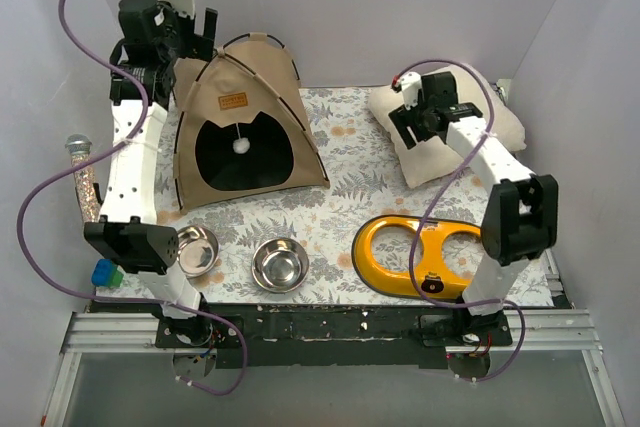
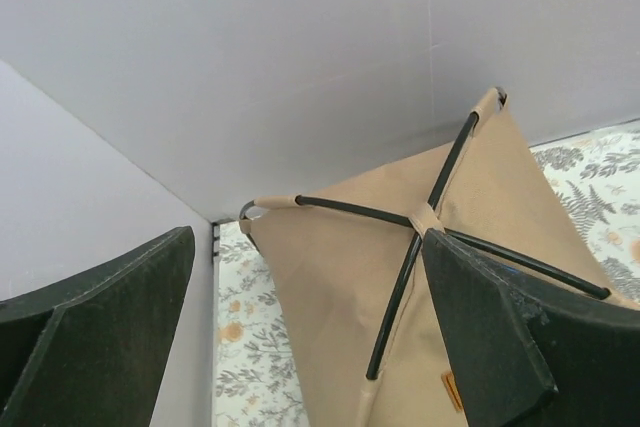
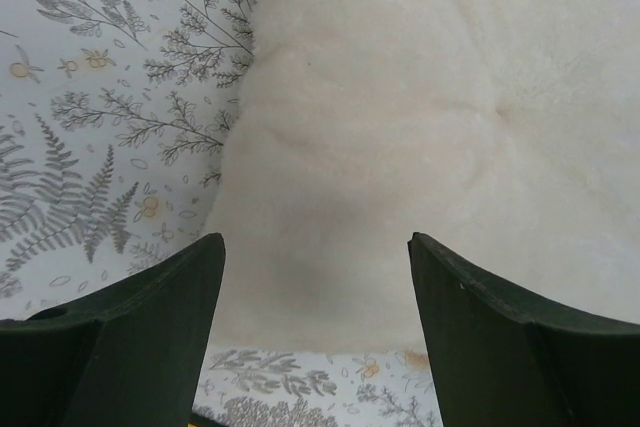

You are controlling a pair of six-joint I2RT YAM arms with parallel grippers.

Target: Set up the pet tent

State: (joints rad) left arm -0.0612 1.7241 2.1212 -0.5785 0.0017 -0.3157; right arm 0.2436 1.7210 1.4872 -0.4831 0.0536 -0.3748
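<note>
The pet tent [image 1: 245, 127] stands upright at the back left of the table, a tan pyramid with a dark arched doorway and a small white pom-pom [image 1: 240, 144] hanging in it. In the left wrist view its top [image 2: 400, 277] shows with crossed thin black rods [image 2: 398, 282]. My left gripper [image 1: 205, 32] is open and empty, raised above and to the left of the tent's peak. My right gripper [image 1: 410, 132] is open and empty, just above the near edge of the cream fluffy cushion [image 1: 445, 122], which fills the right wrist view [image 3: 420, 147].
A yellow oval two-hole bowl stand [image 1: 420, 257] lies front right. Two steel bowls [image 1: 280, 265] [image 1: 196, 247] sit front left. A tube with a metal cap [image 1: 82, 172] and a blue-green item [image 1: 105, 274] lie at the left edge. White walls enclose the floral mat [image 1: 350, 197].
</note>
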